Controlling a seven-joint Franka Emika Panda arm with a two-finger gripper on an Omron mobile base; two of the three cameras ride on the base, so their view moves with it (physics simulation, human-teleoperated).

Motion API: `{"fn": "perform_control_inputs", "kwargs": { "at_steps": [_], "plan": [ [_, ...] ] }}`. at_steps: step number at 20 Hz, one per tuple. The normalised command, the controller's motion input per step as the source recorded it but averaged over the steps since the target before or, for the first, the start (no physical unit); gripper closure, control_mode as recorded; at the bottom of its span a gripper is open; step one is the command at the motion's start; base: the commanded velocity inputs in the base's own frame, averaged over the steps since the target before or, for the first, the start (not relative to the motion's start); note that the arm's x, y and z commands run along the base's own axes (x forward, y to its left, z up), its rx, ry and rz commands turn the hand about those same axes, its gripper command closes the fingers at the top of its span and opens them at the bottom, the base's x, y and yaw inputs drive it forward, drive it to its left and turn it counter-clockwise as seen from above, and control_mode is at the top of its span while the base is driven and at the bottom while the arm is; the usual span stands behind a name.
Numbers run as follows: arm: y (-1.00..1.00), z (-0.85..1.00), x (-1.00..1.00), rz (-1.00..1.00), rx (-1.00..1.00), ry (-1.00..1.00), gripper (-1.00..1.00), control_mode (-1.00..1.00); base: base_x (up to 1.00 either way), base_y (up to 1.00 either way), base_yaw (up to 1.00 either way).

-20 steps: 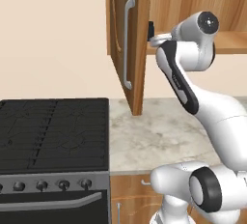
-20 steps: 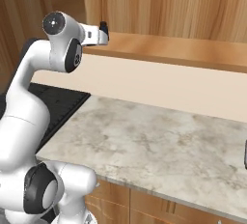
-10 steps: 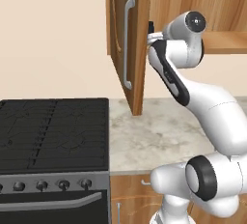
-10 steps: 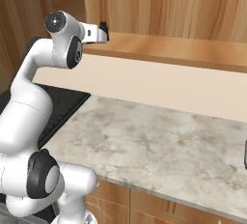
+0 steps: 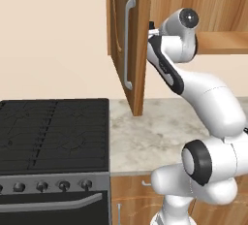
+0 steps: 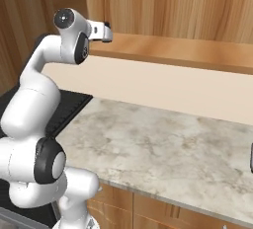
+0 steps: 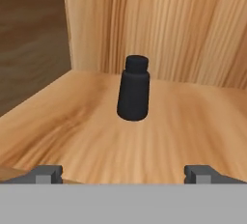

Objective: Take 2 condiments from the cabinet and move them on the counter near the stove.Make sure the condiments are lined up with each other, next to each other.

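In the left base view, the white arm was seen raised from the lower right toward the open wall cabinet (image 5: 193,6), its wrist held level with the wooden shelf (image 5: 223,42). The gripper (image 5: 151,29) was largely hidden behind the edge of the cabinet door (image 5: 138,69), which stood swung outward with its long silver bar handle (image 5: 128,42) facing the camera. Below, the black-topped stove (image 5: 53,132) was shown with its row of dark knobs, the marbled counter (image 5: 145,132) lying just beside it.

In the right base view, the arm was pictured rising from the lower left, the gripper (image 6: 106,30) pointed at the left end of the shelf (image 6: 173,50). Whether the jaws stood wide or narrow could not be told from this side. The counter (image 6: 163,149) was spread below, well apart from the hand.

In the hand view, the black shaker bottle (image 7: 133,89) was seen upright on the shelf (image 7: 72,131), well to the right of the rear corner where the cabinet's back wall (image 7: 169,25) met its side wall. The two fingertips (image 7: 46,174) were set wide apart at the bottom edge, with nothing held between them. The bottle stood ahead of them, roughly centred on the gap and not touched by either tip.
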Motion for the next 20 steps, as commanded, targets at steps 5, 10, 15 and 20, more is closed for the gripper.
{"fn": "perform_control_inputs", "kwargs": {
  "at_steps": [5,10,15,20],
  "plan": [
    [0.0,0.02,0.23,0.0,0.01,0.0,-1.0,-1.0,0.0,0.0,0.0],
    [0.0,0.0,0.35,0.0,0.02,-0.01,-1.0,-1.0,0.0,0.0,0.0],
    [-0.1,0.0,0.22,0.0,0.03,0.0,-1.0,-1.0,0.0,0.0,0.0],
    [-0.04,0.0,0.3,0.0,0.01,0.01,-1.0,-1.0,0.0,0.0,0.0]
  ]
}}
